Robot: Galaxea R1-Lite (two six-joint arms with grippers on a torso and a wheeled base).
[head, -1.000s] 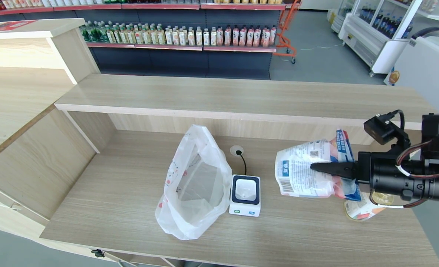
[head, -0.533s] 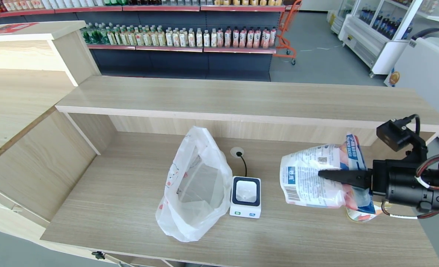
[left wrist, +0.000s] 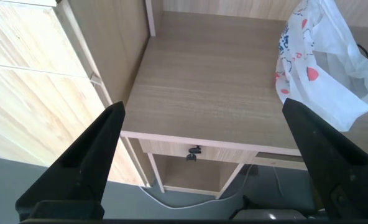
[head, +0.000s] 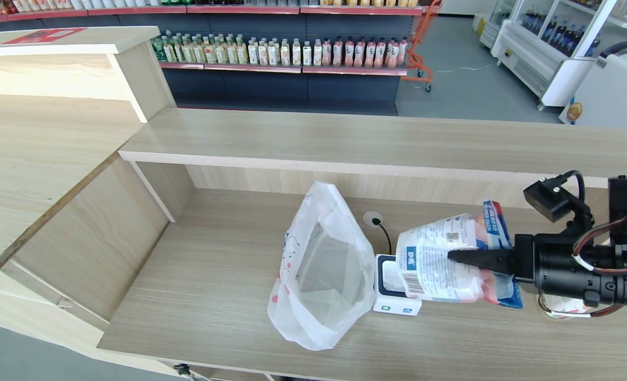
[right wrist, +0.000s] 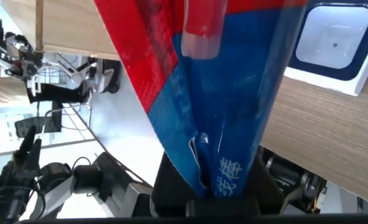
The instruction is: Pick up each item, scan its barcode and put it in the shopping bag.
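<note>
Clamping the white-and-blue plastic snack packet (head: 439, 260), right pincer (head: 453, 255) points it leftward, barcode end over the white box scanner (head: 393, 305).

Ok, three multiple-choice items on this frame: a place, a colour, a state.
1. Where is the packet? A on the upper ledge; B held over the scanner; C on the floor.
2. The shopping bag is: A black; B green; C translucent white with red prints.
3. Fingers of the left gripper are: A open and empty; B shut on a bottle; C shut on the bag.
Answers: B, the right gripper holds it above the scanner's window; C, see-through film, red marks; A, the fingers stand wide apart with nothing between.
</note>
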